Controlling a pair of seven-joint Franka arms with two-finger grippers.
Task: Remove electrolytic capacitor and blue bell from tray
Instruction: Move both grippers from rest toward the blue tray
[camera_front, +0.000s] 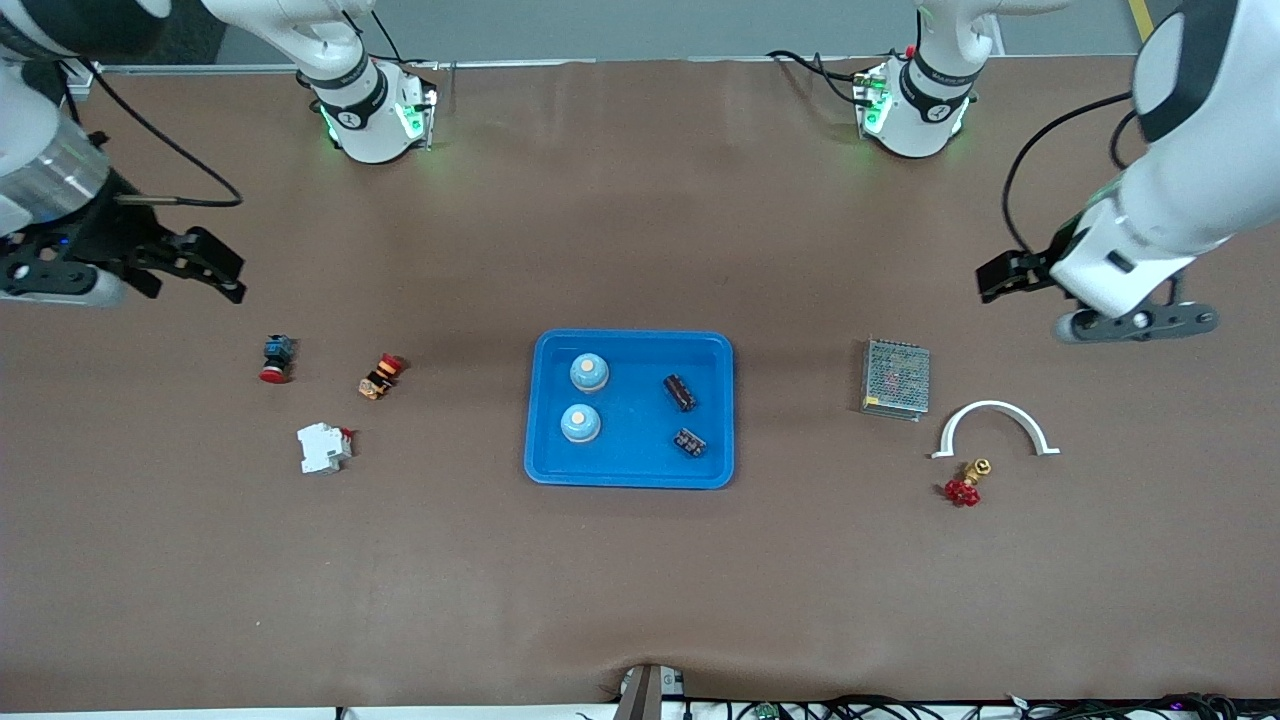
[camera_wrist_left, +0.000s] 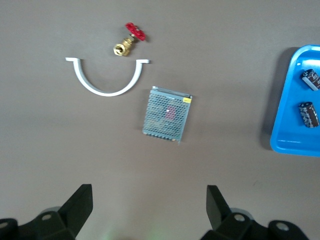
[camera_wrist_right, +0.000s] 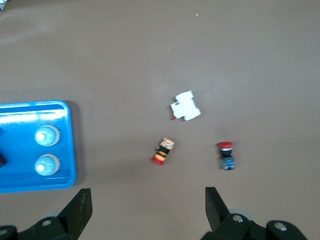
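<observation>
A blue tray (camera_front: 640, 420) lies mid-table. In it stand two blue bells (camera_front: 589, 372) (camera_front: 580, 423) toward the right arm's end, and two dark capacitors (camera_front: 681, 392) (camera_front: 689, 441) toward the left arm's end. My left gripper (camera_front: 992, 278) hangs open and empty over bare table at its own end. In the left wrist view it (camera_wrist_left: 149, 205) looks down on the table, with the capacitors (camera_wrist_left: 309, 114) in the tray (camera_wrist_left: 287, 130) off to one side. My right gripper (camera_front: 218, 268) hangs open and empty at its end. The right wrist view shows it (camera_wrist_right: 148, 205) apart from the bells (camera_wrist_right: 47, 135).
Toward the left arm's end lie a metal mesh box (camera_front: 895, 378), a white arc bracket (camera_front: 993, 406) and a red-handled brass valve (camera_front: 965, 487). Toward the right arm's end lie a red push button (camera_front: 277, 360), an orange and red switch (camera_front: 380, 377) and a white breaker (camera_front: 323, 447).
</observation>
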